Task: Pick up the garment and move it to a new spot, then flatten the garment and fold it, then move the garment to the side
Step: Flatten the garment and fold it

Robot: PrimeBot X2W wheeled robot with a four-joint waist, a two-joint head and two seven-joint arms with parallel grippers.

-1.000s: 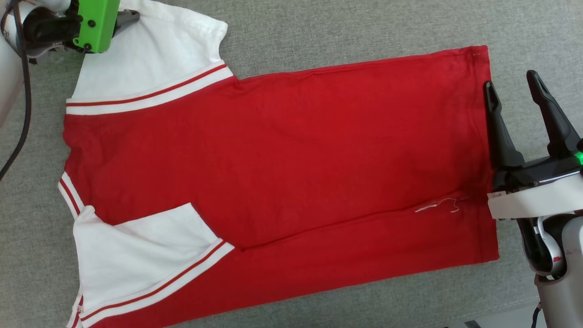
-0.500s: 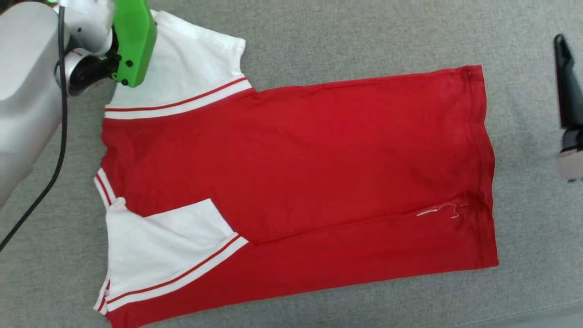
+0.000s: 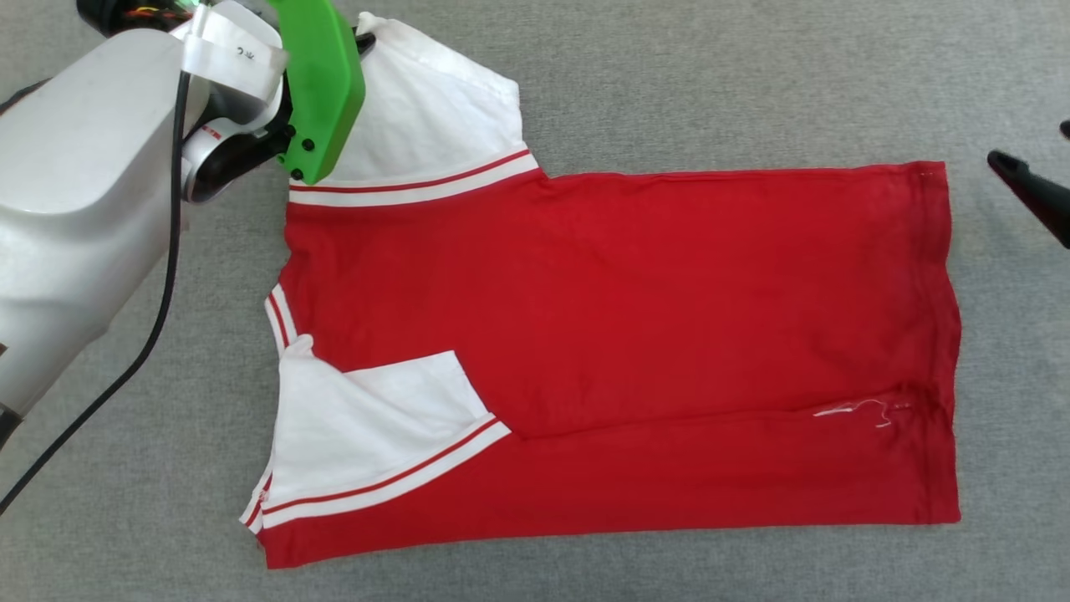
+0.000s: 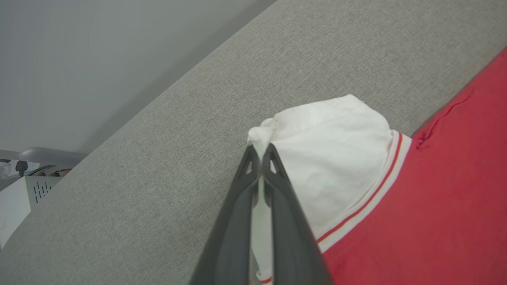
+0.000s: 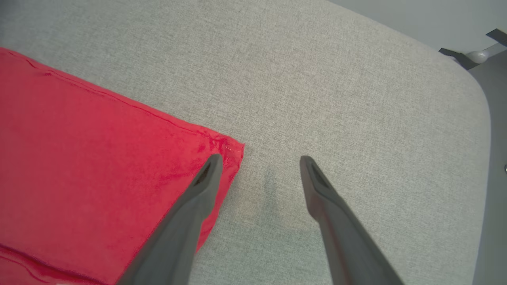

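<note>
Surface: a grey woven cloth surface (image 3: 669,84), flat, with a fine even weave, spread under everything in the head view.
Room, left side: in the left wrist view the surface ended in a straight edge; beyond it stood a plain pale wall (image 4: 79,59) and a white box (image 4: 20,198) with narrow slots.
Room, right side: in the right wrist view the surface had a rounded corner (image 5: 467,87), with darker smooth floor (image 5: 495,198) past it.
Left arm: a pale glossy forearm (image 3: 75,209) came in from the upper left, with a thin black cable (image 3: 159,318) hanging beside it and a bright green hard cover (image 3: 322,84) near the wrist.
Left gripper: the left gripper (image 4: 259,152) had its two long dark fingers pressed together, pinching the bunched outer corner of the upper sleeve (image 3: 426,125).
Garment: the garment (image 3: 669,293) lay plain side up across the middle of the surface, collar end to the left and hem to the right.
Cloth: soft matte red knit, mostly smooth, with one long crease along its lower part.
Sleeves: white, short, edged in red-white striped trim; the lower sleeve (image 3: 376,426) was folded in over the red body.
Thread: a loose white thread (image 3: 853,410) lay near the hem.
Right gripper: the right gripper (image 5: 260,160) had its tapered dark fingers spread wide and held nothing; one finger was over the hem's far corner, the other over bare surface. It was not touching the cloth.
</note>
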